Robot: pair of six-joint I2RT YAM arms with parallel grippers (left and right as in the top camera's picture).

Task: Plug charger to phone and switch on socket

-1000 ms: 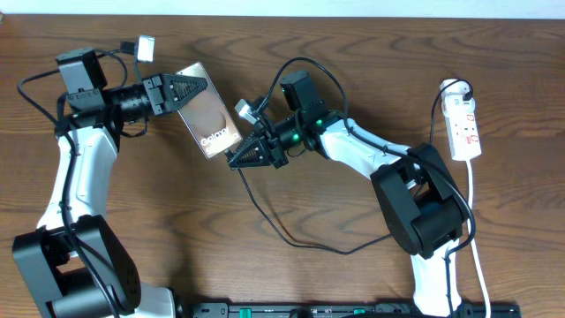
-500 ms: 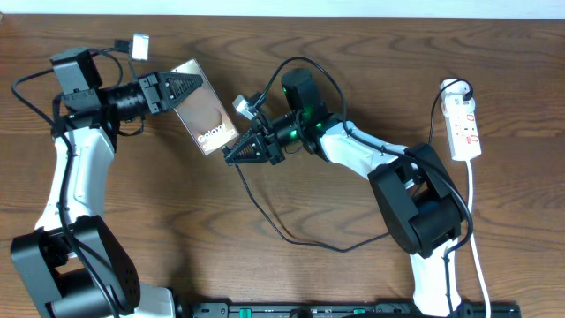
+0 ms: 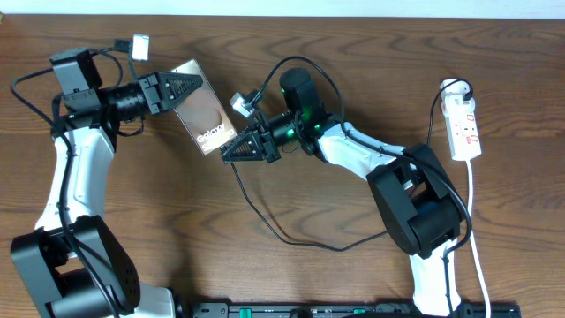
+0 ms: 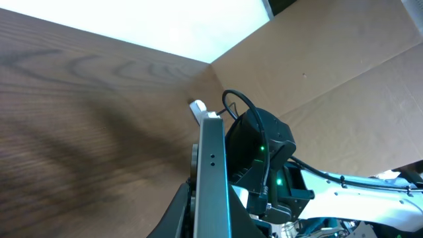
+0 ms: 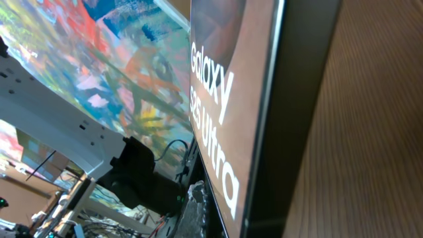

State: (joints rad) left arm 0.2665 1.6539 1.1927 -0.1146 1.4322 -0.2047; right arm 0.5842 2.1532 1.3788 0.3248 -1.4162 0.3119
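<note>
The phone (image 3: 205,121) was in the upper left-centre of the overhead frame, screen facing up and set at an angle, its upper end pinched by the left pincer (image 3: 192,87). The right pincer (image 3: 227,155), pressed together on the plug end of the charger (image 3: 300,245), sat just beside the phone's lower edge. The cable looped across the worktop (image 3: 221,274) toward lower centre. The socket (image 3: 465,128) lay well apart at the right edge.
</note>
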